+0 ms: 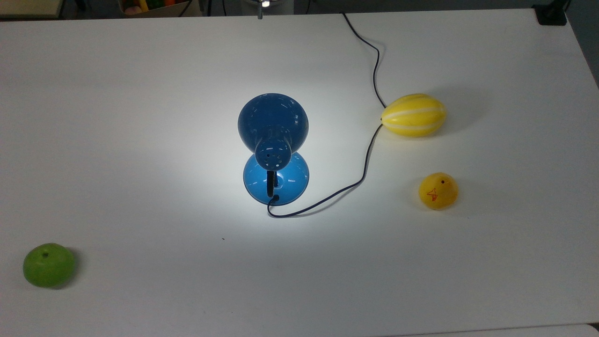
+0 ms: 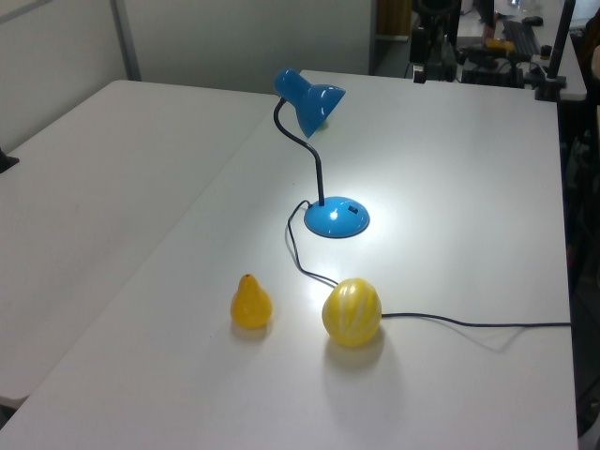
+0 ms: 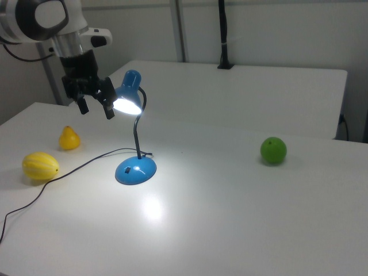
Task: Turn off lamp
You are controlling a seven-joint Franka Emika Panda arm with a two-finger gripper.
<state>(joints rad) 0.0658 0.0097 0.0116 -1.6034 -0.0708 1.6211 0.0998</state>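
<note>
Lamp lit mid-desk, gripper hanging in the air beside its shade.

On the left in the right view, a striped yellow melon (image 3: 40, 165) and a yellow pear (image 3: 69, 138) sit on the matte white desk (image 3: 241, 218); a thin dark cord (image 3: 75, 167) snakes to the glossy blue lamp (image 3: 135, 170), round base planted in its own bright pool, dome shade glowing. Just on the right view's left of that shade hovers the black gripper (image 3: 96, 107), fingers spread, holding nothing. On the right view's right, a round green apple (image 3: 273, 150).
</note>
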